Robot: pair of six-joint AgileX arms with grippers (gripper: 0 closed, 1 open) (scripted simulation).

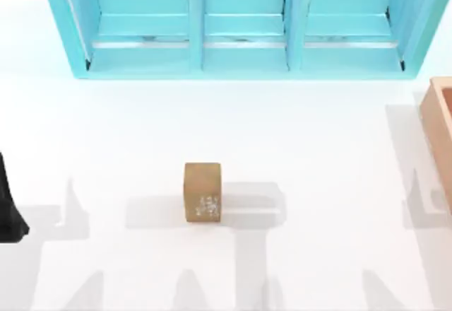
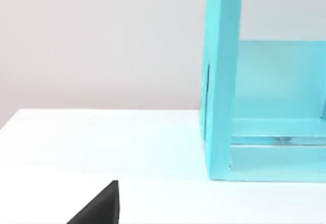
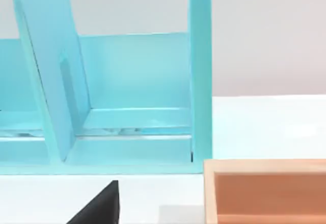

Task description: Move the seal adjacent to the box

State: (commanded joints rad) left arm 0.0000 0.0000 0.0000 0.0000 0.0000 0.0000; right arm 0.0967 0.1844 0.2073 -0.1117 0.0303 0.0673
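The seal (image 1: pixel 203 191) stands upright near the middle of the white table (image 1: pixel 318 134), its whitish carved mark facing the near edge, nothing touching it. The box (image 1: pixel 441 131) sits at the table's right edge, well apart from the seal; the right wrist view shows its thick wall and darker inside (image 3: pixel 265 193). The turquoise shelf (image 1: pixel 244 25) spans the far side. The left arm (image 1: pixel 8 205) rests at the left edge — whether either gripper is open or closed, I cannot tell.

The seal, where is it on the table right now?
In the top view the seal stands upright near the table's middle, alone, in front of the turquoise shelf unit, well left of the box.
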